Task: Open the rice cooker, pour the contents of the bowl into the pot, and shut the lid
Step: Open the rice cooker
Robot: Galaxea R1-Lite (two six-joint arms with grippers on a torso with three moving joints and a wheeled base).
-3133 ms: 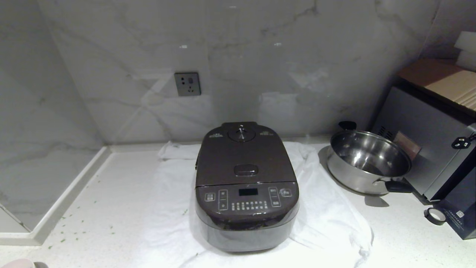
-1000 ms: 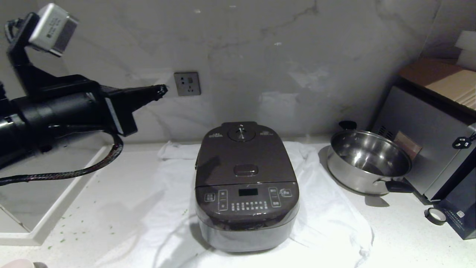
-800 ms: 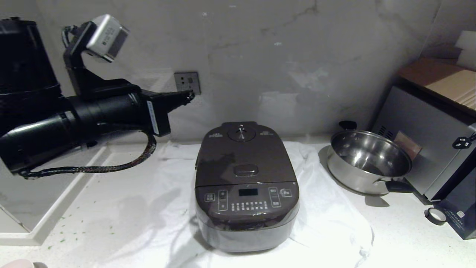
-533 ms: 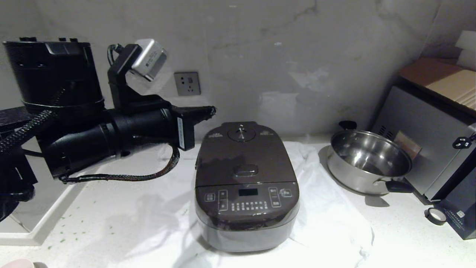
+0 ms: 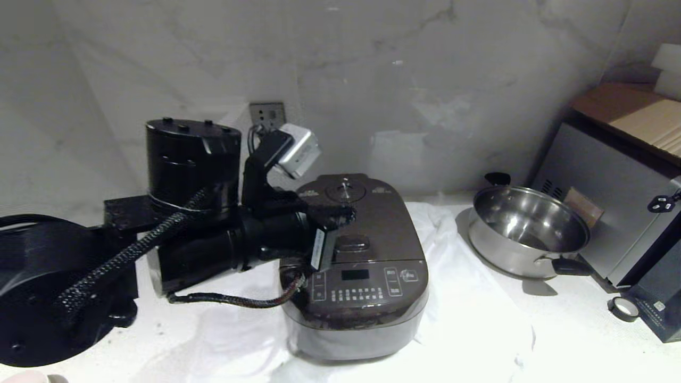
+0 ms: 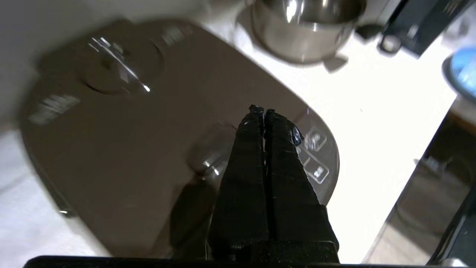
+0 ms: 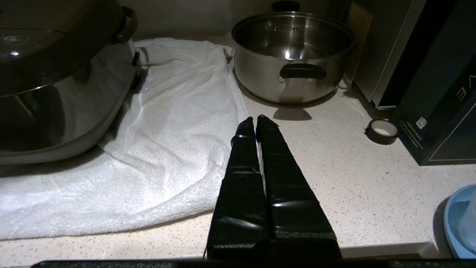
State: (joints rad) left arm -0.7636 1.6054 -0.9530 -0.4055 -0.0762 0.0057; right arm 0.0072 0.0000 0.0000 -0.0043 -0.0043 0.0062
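The dark brown rice cooker (image 5: 354, 282) stands on a white towel (image 5: 468, 319) with its lid (image 5: 383, 223) down. My left gripper (image 5: 348, 214) is shut with nothing in it. It hangs just over the lid, beside the release button (image 5: 352, 243). In the left wrist view the closed fingertips (image 6: 256, 110) point across the lid (image 6: 130, 149), past the button (image 6: 212, 154). A sliver of the pale pink bowl (image 5: 24, 377) shows at the bottom left corner; its contents are out of view. My right gripper (image 7: 255, 119) is shut and parked well above the counter, right of the cooker (image 7: 55, 93).
A shiny steel pan (image 5: 526, 229) sits right of the cooker, with a grey appliance (image 5: 612, 202) and a dark box (image 5: 659, 298) behind it. A tape roll (image 7: 381, 131) lies near the box. A wall socket (image 5: 267, 113) is behind my left arm.
My left arm has swung in from the left. Its shut gripper has gone from out of view to just above the cooker's lid.
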